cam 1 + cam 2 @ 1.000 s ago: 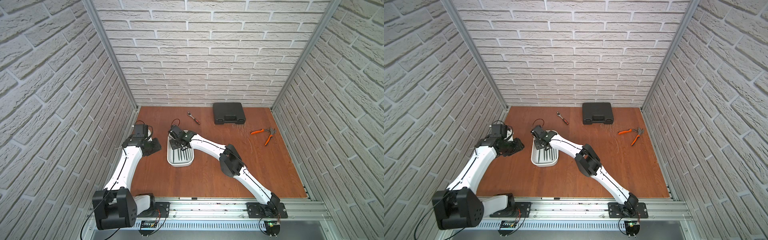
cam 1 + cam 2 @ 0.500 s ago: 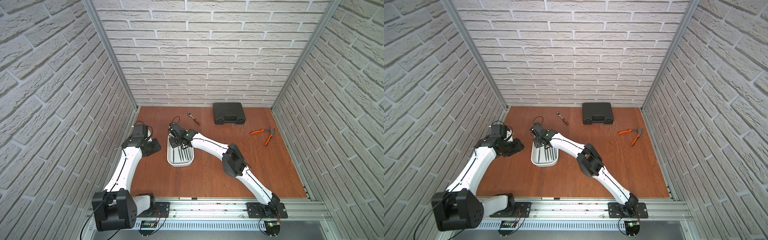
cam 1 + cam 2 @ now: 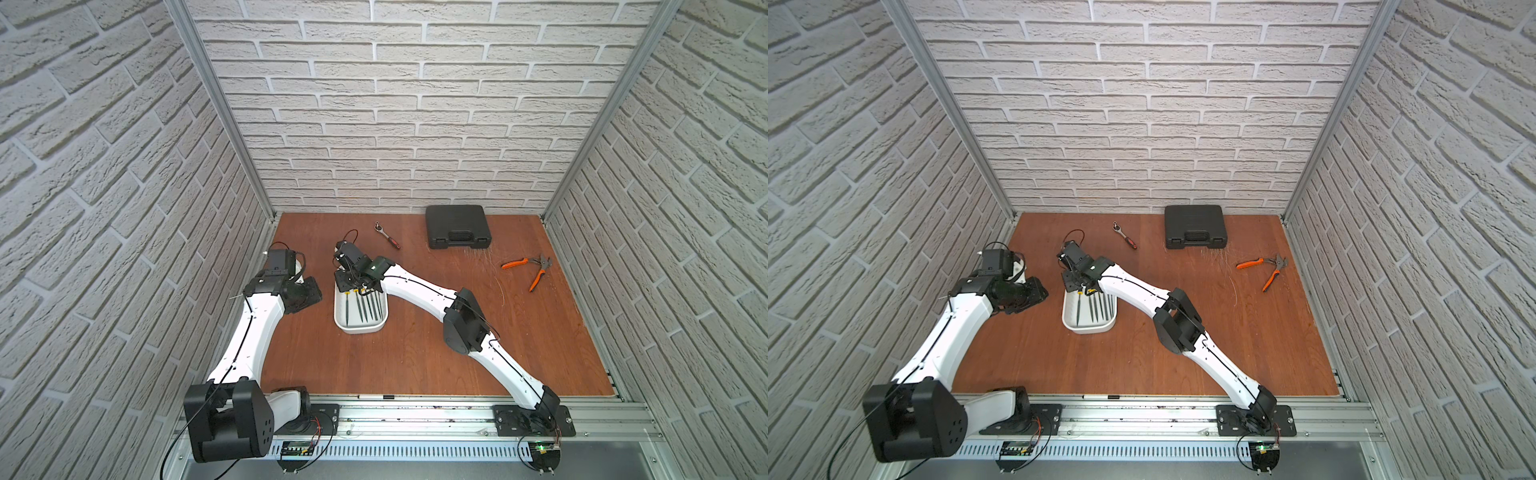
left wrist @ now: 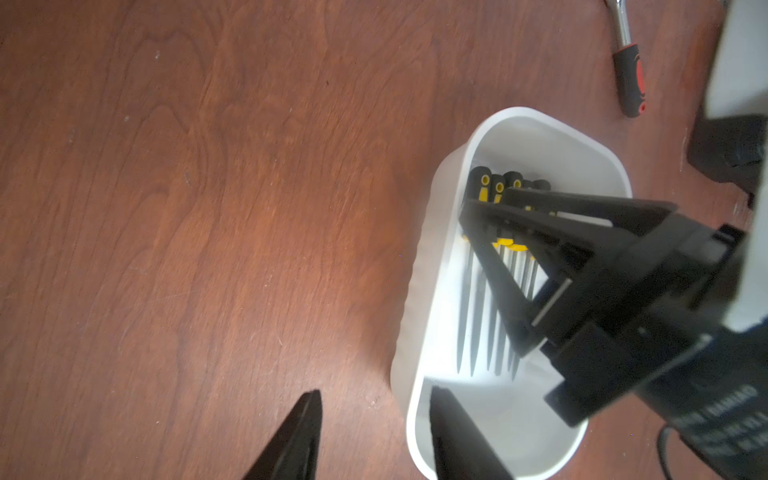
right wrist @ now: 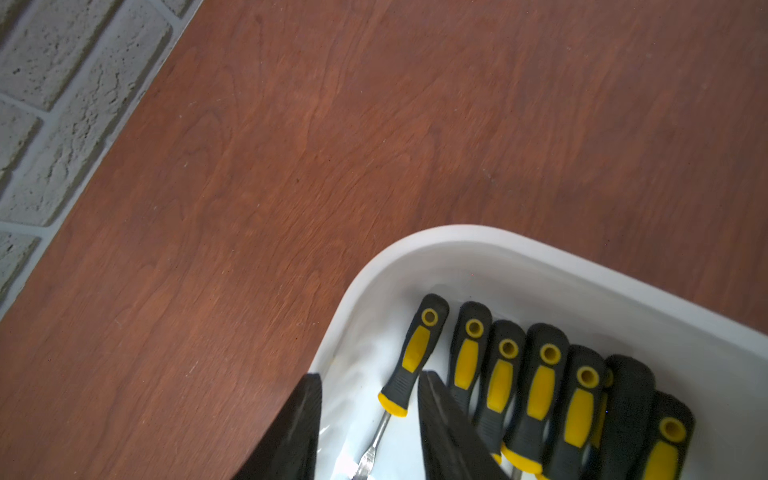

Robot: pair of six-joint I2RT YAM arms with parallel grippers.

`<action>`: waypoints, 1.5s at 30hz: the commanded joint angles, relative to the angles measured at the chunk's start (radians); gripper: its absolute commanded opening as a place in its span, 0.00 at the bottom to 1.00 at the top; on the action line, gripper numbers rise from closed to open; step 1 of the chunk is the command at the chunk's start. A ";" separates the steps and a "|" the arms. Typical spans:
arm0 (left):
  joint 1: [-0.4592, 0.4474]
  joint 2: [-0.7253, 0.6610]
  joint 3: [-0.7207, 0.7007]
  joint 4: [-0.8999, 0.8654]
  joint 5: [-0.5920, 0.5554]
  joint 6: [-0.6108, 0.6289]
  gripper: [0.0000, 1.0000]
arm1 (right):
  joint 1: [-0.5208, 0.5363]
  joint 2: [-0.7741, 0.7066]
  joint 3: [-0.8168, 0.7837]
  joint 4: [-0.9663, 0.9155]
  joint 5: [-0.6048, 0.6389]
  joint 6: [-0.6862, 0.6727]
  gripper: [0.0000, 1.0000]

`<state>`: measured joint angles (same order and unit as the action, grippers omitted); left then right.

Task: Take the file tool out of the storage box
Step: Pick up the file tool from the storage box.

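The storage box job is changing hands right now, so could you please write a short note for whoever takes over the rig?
Left gripper: jaws open, empty, beside the storage box, clear of its wall.
Right gripper: jaws open above the box's handle end, straddling the outermost file, not closed on it.
Files: all seen lie in the box, handles toward the back wall.
Done: approach only. Left: grip a file, lift it out, put it on the table.

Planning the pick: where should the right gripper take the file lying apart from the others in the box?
Best by its handle, from straight above, jaws across it: the file lies flat in the box, with free floor on one side and a gap to the other files on the other.
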<state>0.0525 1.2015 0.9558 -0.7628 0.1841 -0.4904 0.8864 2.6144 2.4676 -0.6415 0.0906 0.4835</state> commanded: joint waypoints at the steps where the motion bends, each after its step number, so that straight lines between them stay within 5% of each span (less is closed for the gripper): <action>1: 0.007 -0.009 -0.018 0.001 -0.006 0.016 0.49 | 0.006 0.034 0.019 -0.007 -0.006 0.023 0.44; 26: 0.007 -0.005 -0.035 0.000 -0.025 0.034 0.50 | 0.008 0.095 0.020 -0.003 -0.031 0.070 0.43; 45: 0.007 0.003 -0.019 -0.007 -0.024 0.040 0.50 | 0.008 0.149 0.070 -0.089 0.009 0.120 0.32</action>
<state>0.0525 1.2034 0.9348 -0.7631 0.1703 -0.4644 0.8875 2.7270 2.5271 -0.6746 0.0887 0.5781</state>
